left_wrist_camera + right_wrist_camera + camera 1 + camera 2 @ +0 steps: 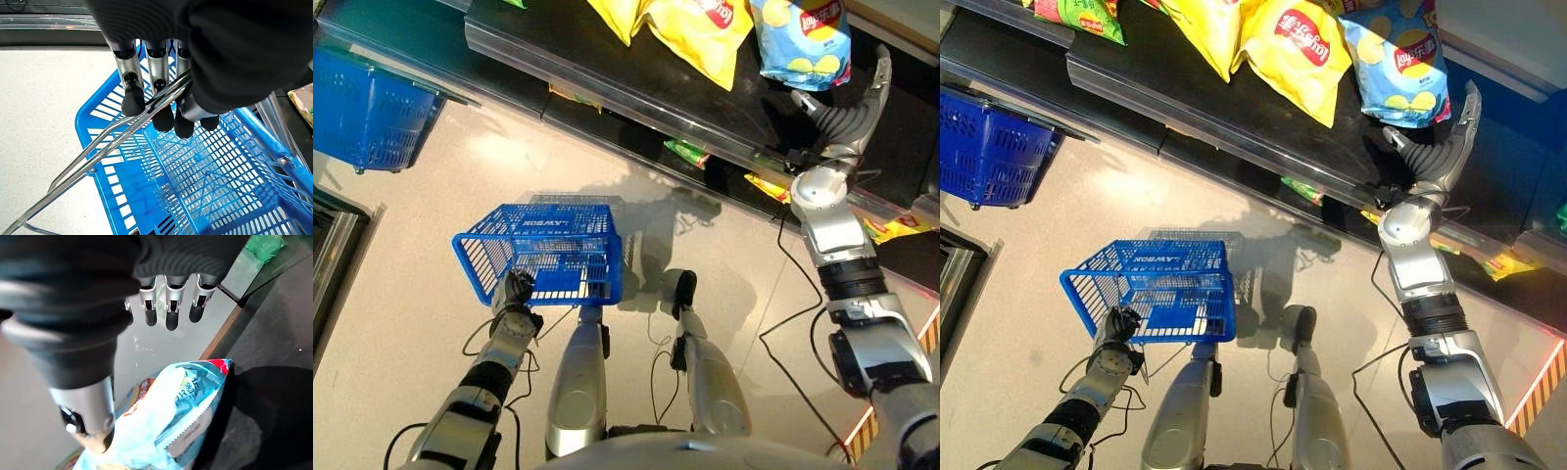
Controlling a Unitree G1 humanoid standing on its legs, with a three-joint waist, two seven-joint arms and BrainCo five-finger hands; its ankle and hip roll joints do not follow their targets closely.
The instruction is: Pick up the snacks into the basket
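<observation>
Meanwhile, left hand (161, 105) clenched on the wire handles (112, 142) of the empty blue basket (543, 255); right hand (168, 308) released, reaching beside the light-blue chip bag (1400, 64) on the shelf (1234, 108). Likely risk: slick, puffy bag slipping, or nudging the neighbouring yellow bag (1298, 49).

Dark shelf (1234, 98) with clear front lip: two yellow crinkled snack bags (1298, 49) lie side by side, light-blue chip bag (1400, 59) next to them. Pale speckled floor (440, 225): blue plastic mesh basket (548, 253) held above it.
</observation>
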